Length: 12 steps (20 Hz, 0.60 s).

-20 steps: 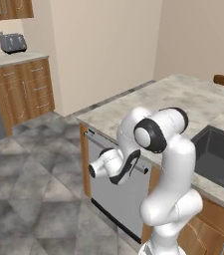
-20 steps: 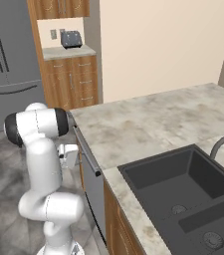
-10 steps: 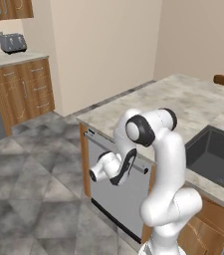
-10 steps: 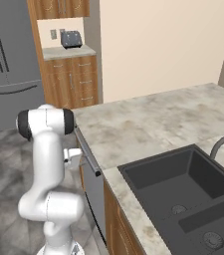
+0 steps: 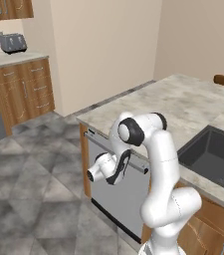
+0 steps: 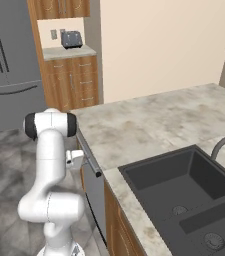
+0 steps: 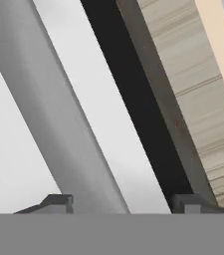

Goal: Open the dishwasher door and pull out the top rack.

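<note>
The dishwasher door [image 5: 117, 195] is a silver-grey panel under the island counter and it stands shut. Its long bar handle [image 5: 142, 166] runs along the top, below a black edge strip [image 7: 139, 106]. My gripper [image 5: 125, 160] is at the handle, also seen as gripper [image 6: 77, 159] beside the counter edge. In the hand view the handle [image 7: 58, 124] crosses diagonally between my two fingertips [image 7: 58, 201]. The gripper [image 7: 123, 201] is open around the bar, with a gap showing on the right side. The top rack is hidden behind the shut door.
The marble island counter [image 5: 183, 107] carries a dark sink [image 6: 184, 185] on the right. Wooden cabinets [image 5: 26, 92] with a toaster [image 5: 12, 43] stand at the far wall beside a grey fridge [image 6: 9, 65]. Grey tiled floor [image 5: 34, 174] lies open to the left.
The arm's elbow has swung left and the hand has settled lower at the handle. The fingers have drawn in around the bar.
</note>
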{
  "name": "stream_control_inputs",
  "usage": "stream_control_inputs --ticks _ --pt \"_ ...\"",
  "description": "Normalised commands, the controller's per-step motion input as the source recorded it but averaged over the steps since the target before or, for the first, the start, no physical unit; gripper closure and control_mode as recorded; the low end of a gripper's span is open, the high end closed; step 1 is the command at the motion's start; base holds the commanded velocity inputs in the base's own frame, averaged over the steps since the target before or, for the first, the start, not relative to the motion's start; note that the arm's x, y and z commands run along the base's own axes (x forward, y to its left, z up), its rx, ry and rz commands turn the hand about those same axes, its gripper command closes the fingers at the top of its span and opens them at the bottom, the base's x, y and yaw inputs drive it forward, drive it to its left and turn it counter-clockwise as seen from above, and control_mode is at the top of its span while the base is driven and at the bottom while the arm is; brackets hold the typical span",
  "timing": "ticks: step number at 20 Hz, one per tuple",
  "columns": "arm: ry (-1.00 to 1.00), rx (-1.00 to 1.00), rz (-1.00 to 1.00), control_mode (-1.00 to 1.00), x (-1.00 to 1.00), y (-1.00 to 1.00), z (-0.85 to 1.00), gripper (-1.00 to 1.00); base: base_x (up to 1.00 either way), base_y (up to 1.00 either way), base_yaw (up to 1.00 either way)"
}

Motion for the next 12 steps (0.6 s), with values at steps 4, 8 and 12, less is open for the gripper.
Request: stream_control_inputs --ticks 4,8,12 --pt "-0.06 0.0 0.0 -1.0 0.26 0.07 -0.55 -1.0 0.0 0.0 0.0" --pt "-0.03 0.0 0.0 -1.0 0.41 0.0 -0.12 -1.0 0.0 0.0 0.0" --pt "-0.04 0.0 0.0 -1.0 0.34 -0.01 0.0 -1.0 0.0 0.0 0.0"
